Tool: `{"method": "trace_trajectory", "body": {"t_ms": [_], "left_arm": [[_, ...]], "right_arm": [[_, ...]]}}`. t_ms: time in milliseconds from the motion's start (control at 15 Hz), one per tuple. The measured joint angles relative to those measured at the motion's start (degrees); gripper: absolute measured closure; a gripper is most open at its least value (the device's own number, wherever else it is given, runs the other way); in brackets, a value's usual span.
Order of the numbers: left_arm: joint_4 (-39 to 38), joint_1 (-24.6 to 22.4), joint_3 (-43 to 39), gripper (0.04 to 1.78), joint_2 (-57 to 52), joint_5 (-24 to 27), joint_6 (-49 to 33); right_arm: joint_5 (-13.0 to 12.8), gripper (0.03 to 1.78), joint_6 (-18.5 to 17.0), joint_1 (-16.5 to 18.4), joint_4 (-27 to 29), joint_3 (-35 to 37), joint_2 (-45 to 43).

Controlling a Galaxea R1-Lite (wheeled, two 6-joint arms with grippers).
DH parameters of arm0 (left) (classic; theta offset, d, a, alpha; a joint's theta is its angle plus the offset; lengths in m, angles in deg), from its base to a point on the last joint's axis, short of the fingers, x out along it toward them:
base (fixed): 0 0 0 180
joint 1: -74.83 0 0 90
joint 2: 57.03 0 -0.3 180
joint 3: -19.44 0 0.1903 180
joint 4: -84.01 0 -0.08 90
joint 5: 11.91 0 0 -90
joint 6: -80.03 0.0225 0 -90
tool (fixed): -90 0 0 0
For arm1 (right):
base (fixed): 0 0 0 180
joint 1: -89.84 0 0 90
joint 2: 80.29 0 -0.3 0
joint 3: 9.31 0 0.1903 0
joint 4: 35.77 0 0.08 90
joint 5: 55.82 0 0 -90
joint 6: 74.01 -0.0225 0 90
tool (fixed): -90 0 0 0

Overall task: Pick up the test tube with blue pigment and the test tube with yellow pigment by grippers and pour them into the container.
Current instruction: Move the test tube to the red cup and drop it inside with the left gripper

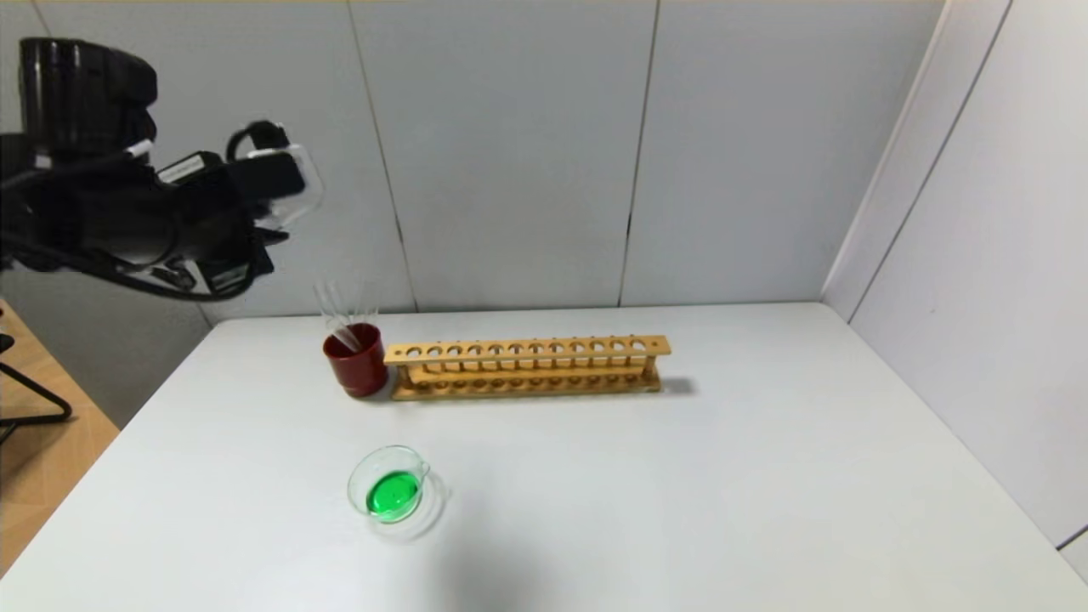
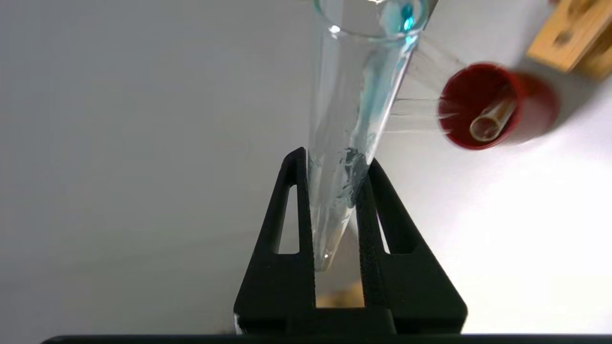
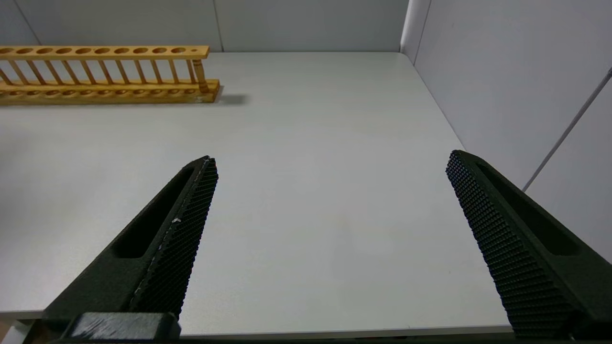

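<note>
My left gripper (image 1: 255,246) is raised high over the table's far left; in the left wrist view (image 2: 334,162) it is shut on the middle of a clear test tube (image 2: 354,95). The tube points its mouth towards the wrist camera, with only teal-blue streaks on its wall and a blue drop at its mouth. The glass container (image 1: 389,484) stands on the near left of the table and holds green liquid. No tube with yellow liquid shows. My right gripper (image 3: 330,160) is open and empty over the table's near right part, out of the head view.
A dark red cup (image 1: 357,361) with a clear tube (image 2: 492,119) leaning in it stands at the left end of an empty wooden rack (image 1: 527,365). The rack also shows in the right wrist view (image 3: 105,71). Grey walls close the back and right sides.
</note>
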Motion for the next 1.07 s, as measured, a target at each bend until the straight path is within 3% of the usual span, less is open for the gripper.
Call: {"method": "trace_trajectory", "body": {"t_ms": [200, 333, 667, 1067], "left_arm": [[18.05, -3.97, 9.57, 1.51, 0.09, 8.69, -22.30], [20.68, -6.73, 10.90, 1.51, 0.48, 14.73, -35.15], [3.23, -9.65, 6.31, 1.51, 3.15, 16.96, -59.19], [-9.14, -12.17, 1.46, 1.51, 9.16, 17.19, -68.19]], "right_arm": [[0.00, 0.06, 0.00, 0.00, 0.00, 0.00, 0.00], [0.00, 0.06, 0.00, 0.00, 0.00, 0.00, 0.00], [-0.02, 0.06, 0.00, 0.00, 0.00, 0.00, 0.00], [0.00, 0.06, 0.00, 0.00, 0.00, 0.00, 0.00]]}}
